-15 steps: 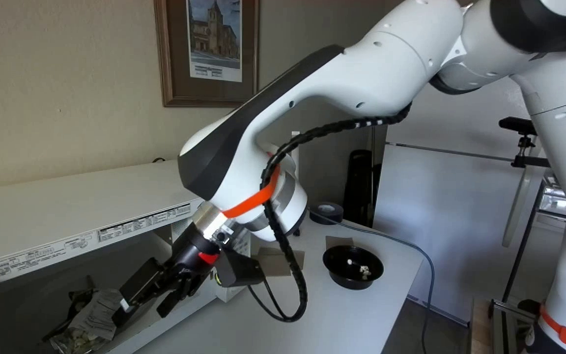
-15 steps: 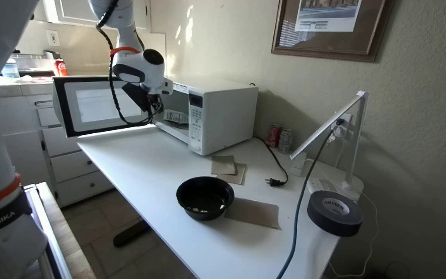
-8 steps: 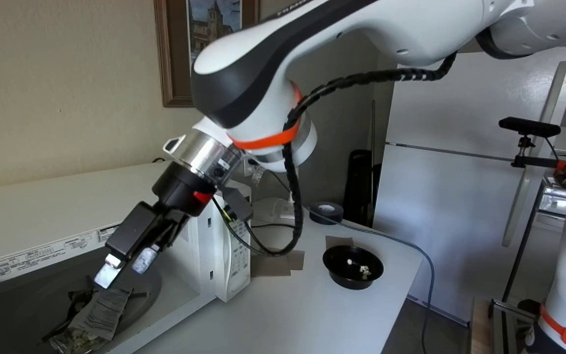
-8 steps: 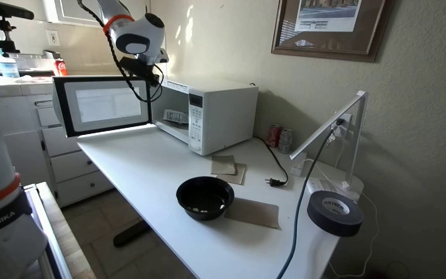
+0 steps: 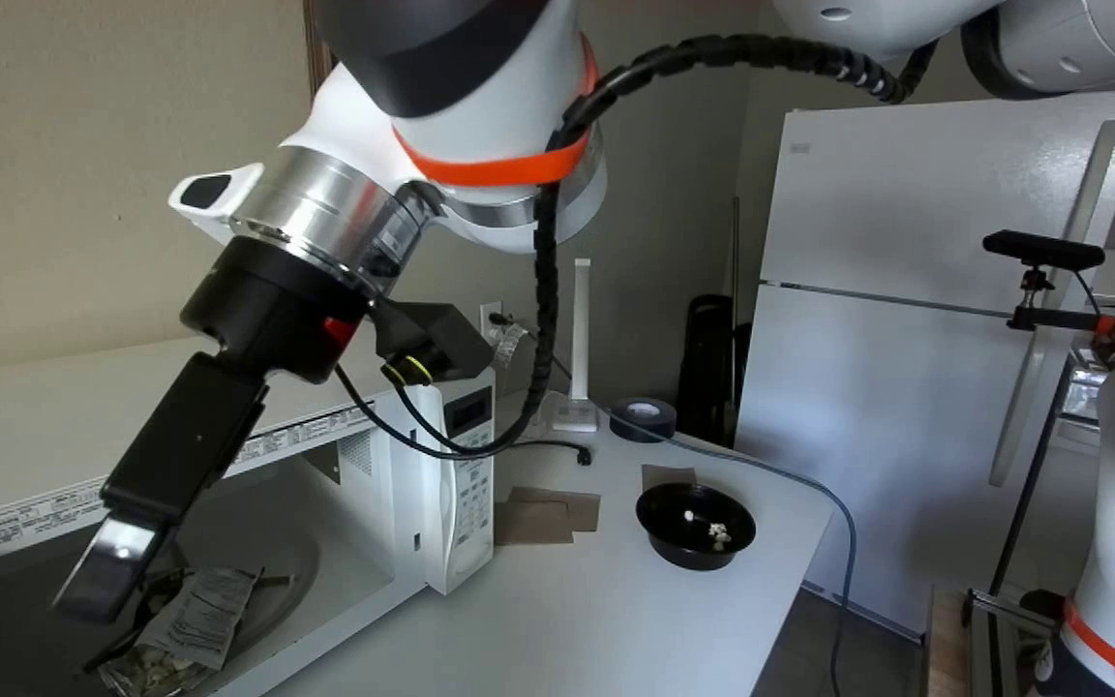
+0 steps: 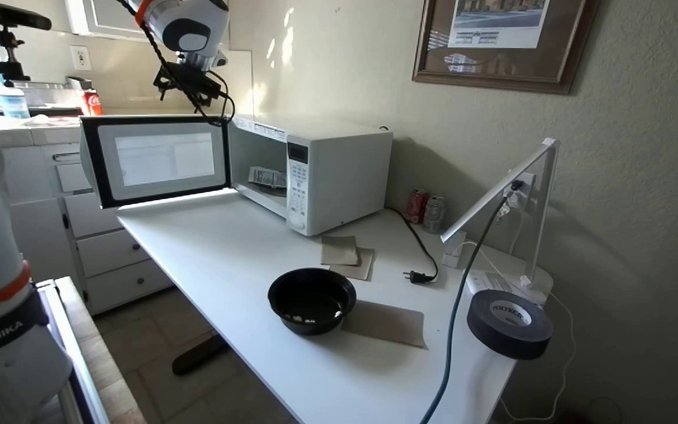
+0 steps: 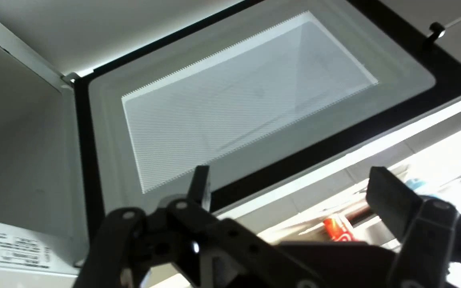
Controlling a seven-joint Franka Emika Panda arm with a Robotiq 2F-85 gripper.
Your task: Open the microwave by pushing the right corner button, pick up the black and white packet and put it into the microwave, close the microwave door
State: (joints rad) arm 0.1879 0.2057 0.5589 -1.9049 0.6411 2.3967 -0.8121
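black-and-white packet (image 5: 197,618) inside the microwave (image 6: 348,176)

i see it lying crumpled in there, toward the far end of the tabletop (image 6: 215,247). the door (image 6: 162,159) stands wide open, reaching past the far left corner in an exterior view. i have my gripper (image 7: 292,186) hanging well apart from the packet, and the wrist view shows its fingers (image 7: 390,200) spread. a black bowl (image 6: 309,288) sits inward of the long left edge, a tape roll (image 6: 504,344) by the right edge.

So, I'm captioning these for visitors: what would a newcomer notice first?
Probably the white arm, looming at the top of an exterior view, its gripper open in the wrist view. Next would likely come the microwave door, swung wide open left of the microwave. Inside lies a crumpled packet.
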